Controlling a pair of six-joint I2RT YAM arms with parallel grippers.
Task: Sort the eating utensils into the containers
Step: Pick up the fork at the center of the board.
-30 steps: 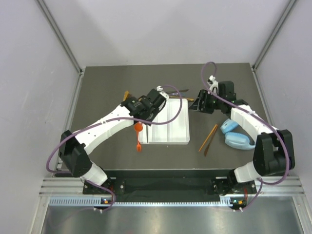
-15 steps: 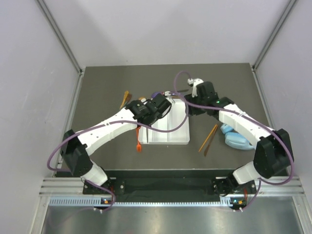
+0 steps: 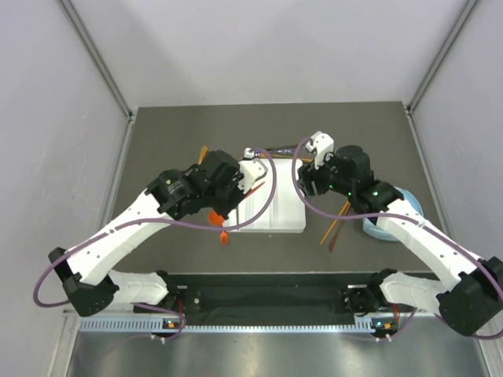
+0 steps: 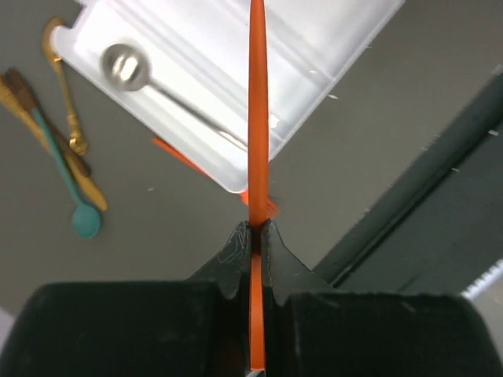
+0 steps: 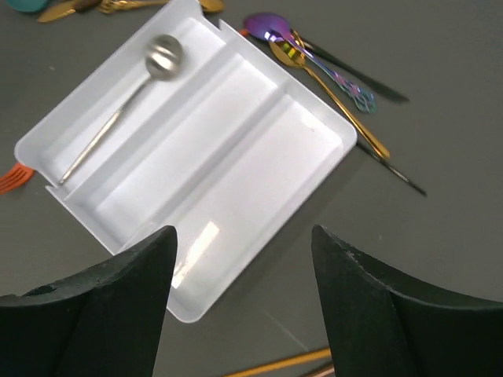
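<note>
Sorting has barely begun: only a silver spoon (image 5: 114, 118) lies in the white tray (image 5: 259, 181). The left pincer (image 4: 255, 228) clamps an orange utensil (image 4: 257, 118) at the tray's left edge, and the right pincer (image 5: 244, 239) hangs wide and empty above. The teal spoon (image 4: 59, 169), gold spoon (image 4: 64, 86), purple spoon (image 5: 267, 23) and orange sticks (image 3: 336, 221) wait on the table (image 3: 157, 141).

We see white shells and black joints on left arm (image 3: 124, 226) and right arm (image 3: 426, 236), purple cables (image 3: 272, 188) behind the wrists, matte black fingers (image 5: 369, 314).
</note>
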